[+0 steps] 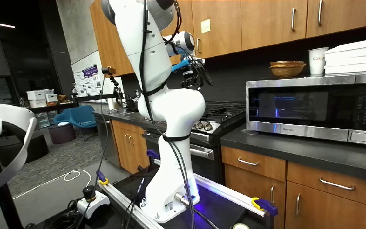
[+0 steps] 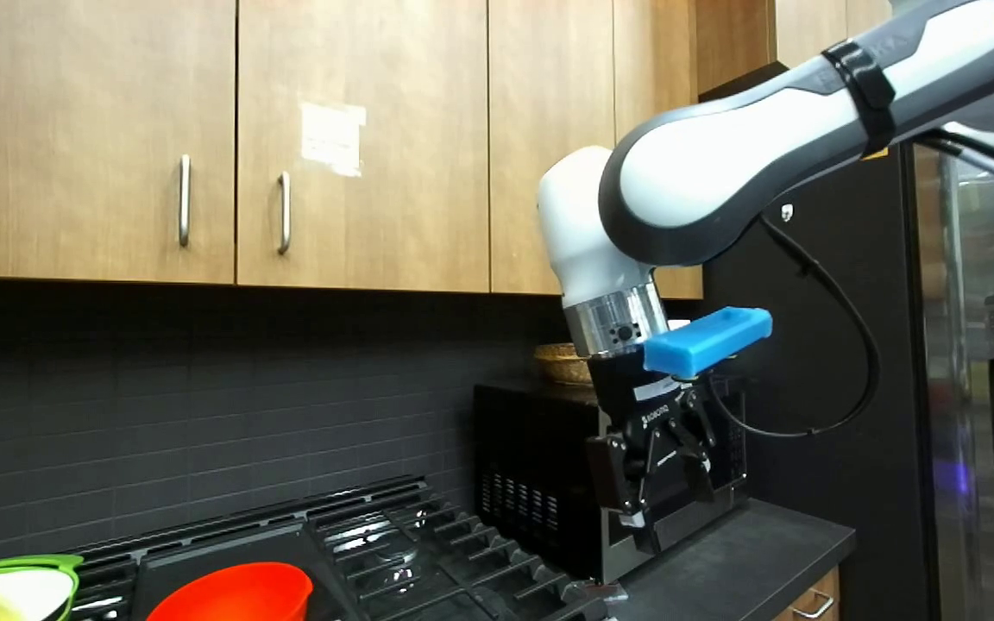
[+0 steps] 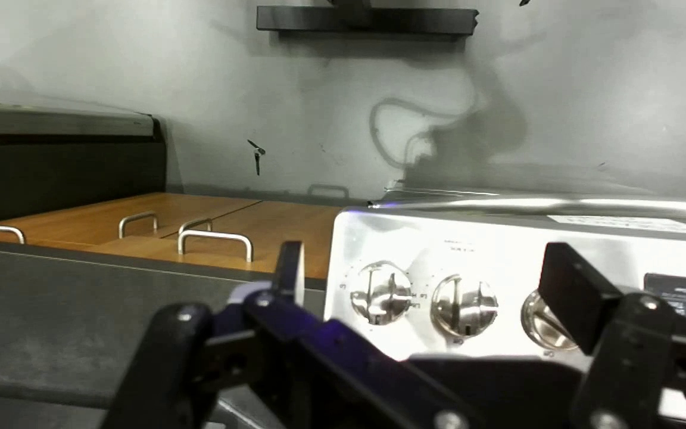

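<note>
Base: stood close by in an exterior view, higher than it, and faced slantwise past it toward the stove and counter.
Red bowl: stood near in an exterior view and faced roughly level across it to the wall, upper cabinets and arm.
Knobs: looked steeply down from close range in the wrist view, past the gripper to the floor.
Microwave: fell within both exterior views, together with stove, arm and upper cabinets.
Lower cabinets: fell within the wrist view and an exterior view alike.
</note>
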